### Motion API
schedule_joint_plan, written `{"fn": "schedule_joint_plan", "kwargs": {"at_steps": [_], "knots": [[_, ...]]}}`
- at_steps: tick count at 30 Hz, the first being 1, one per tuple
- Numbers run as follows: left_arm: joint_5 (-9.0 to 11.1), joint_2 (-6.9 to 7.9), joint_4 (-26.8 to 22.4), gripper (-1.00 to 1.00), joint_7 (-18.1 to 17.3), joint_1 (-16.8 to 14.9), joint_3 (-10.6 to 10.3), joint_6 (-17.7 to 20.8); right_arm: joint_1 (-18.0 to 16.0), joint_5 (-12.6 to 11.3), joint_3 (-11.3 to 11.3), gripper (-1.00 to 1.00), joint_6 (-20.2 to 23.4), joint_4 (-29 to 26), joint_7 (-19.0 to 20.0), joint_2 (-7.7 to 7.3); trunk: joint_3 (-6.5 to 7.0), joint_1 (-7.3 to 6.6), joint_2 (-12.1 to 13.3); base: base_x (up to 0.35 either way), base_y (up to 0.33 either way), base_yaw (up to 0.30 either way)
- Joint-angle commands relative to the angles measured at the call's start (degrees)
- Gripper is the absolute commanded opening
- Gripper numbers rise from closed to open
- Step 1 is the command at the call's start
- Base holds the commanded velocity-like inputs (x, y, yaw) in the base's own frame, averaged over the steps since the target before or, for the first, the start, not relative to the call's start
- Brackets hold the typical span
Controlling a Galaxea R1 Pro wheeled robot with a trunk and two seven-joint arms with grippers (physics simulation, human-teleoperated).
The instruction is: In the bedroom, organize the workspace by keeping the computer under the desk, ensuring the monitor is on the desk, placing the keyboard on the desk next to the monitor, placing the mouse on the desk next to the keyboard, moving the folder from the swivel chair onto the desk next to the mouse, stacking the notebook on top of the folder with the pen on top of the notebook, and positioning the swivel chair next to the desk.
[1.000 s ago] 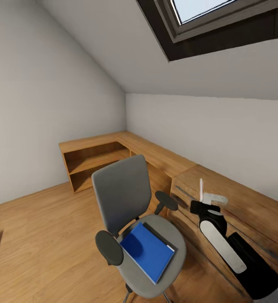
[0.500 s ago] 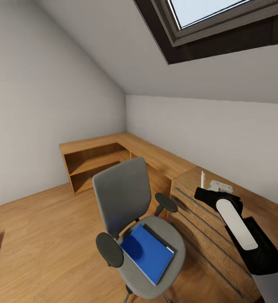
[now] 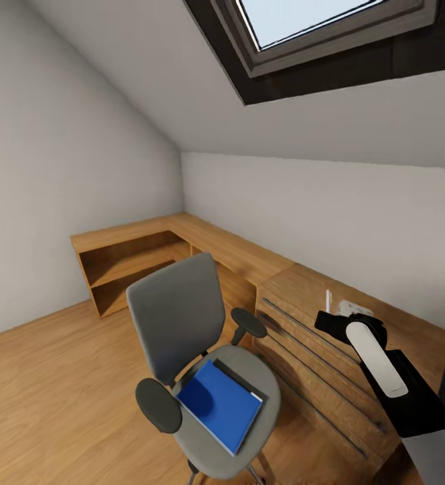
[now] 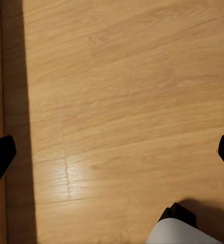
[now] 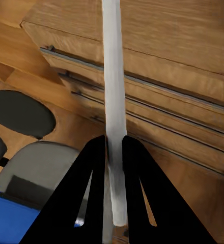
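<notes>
Your right gripper (image 5: 111,152) is clamped on the pen (image 5: 113,101), its long axis running out past the fingertips, over the wooden drawer cabinet (image 3: 330,350). The blue folder (image 3: 219,403) (notebook (image 3: 239,378) on its far edge) lies on the swivel chair (image 3: 182,323), beside that cabinet, nearer your right arm. Your left gripper (image 4: 112,152) hangs spread over the plank floor (image 4: 117,76).
</notes>
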Motion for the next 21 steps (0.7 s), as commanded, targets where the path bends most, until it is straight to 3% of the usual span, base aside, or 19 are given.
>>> {"fn": "schedule_joint_plan", "kwargs": {"at_steps": [1,6,9,15,20,21], "knots": [[0.49,0.01,-0.09,1.0,0.13,0.04,-0.18,-0.19,-0.07,-0.75,-0.58,-1.0,-0.29,1.46,0.61,-0.03,-0.06,0.01,-0.05,-0.082,-0.056,-0.29],[0.51,0.0,0.01,1.0,0.07,0.04,-0.28,-0.15,-0.07,-0.57,-7.07,-1.0,-0.34,4.87,4.96,-0.08,-0.06,0.01,-0.05,-0.203,-0.146,-0.291],[0.51,0.03,0.03,1.0,0.05,0.04,-0.29,-0.13,-0.07,-0.49,-9.07,-1.0,-0.35,5.27,5.72,-0.12,-0.06,0.01,-0.05,-0.216,-0.221,-0.292],[0.53,0.07,0.09,1.0,0.03,0.04,-0.29,-0.19,-0.07,-0.38,-10.13,-1.0,-0.35,5.9,6.03,-0.22,-0.06,0.01,-0.05,-0.065,-0.269,-0.292],[0.51,0.06,0.06,1.0,0.03,0.04,-0.24,-0.23,-0.07,-0.06,-10.74,-1.0,-0.39,7.29,6.08,-0.26,-0.06,0.01,-0.05,-0.006,-0.048,-0.292],[0.54,0.06,0.05,1.0,0.06,0.04,-0.16,-1.59,-0.07,2.48,-10.78,-1.0,-1.67,9.35,6.17,-0.25,-0.06,0.01,-0.05,0.0,-0.003,-0.286]]}}
